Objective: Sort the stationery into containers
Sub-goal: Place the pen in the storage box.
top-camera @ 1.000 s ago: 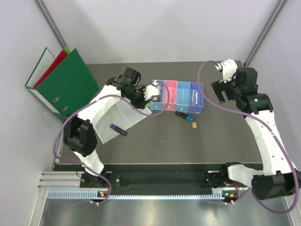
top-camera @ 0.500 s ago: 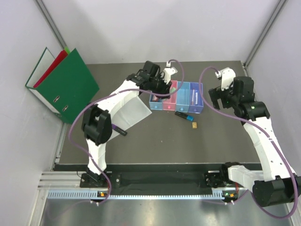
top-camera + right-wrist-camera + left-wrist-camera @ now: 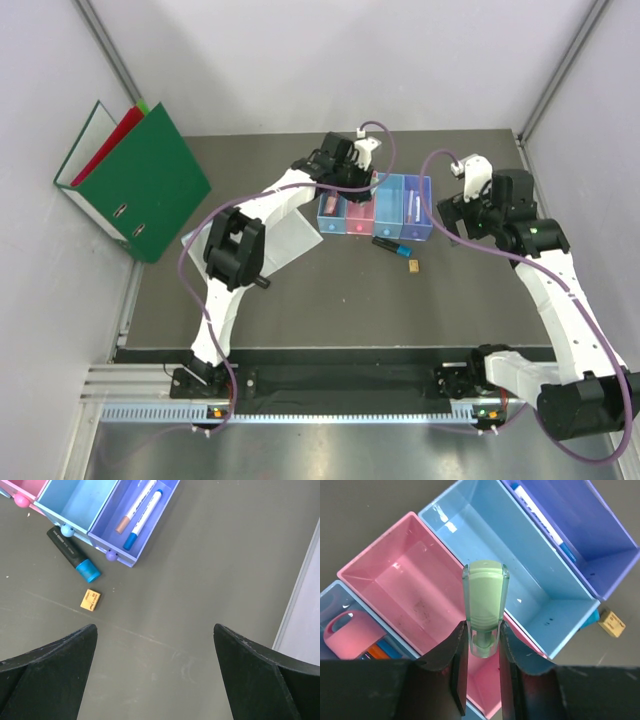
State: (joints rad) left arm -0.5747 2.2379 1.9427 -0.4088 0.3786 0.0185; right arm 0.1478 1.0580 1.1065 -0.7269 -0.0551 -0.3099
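Pinching a pale green translucent highlighter (image 3: 485,605) between its fingers, the left tool (image 3: 482,647) is held above a row of four joined translucent rectangular bins. The highlighter is poised over the pink bin (image 3: 405,590), close to the wall shared with the blue bin (image 3: 530,575). A pink-capped glue stick (image 3: 342,635) is seen in the light blue bin (image 3: 335,602) at the row's end, and two pens (image 3: 142,507) are seen in the purple bin (image 3: 150,525). The right tool (image 3: 154,645) is held spread wide, with nothing gripped, over the dark grey table (image 3: 210,580). A black marker with a blue cap (image 3: 72,554) and a small tan block (image 3: 90,600) are found on the table just beside the bins.
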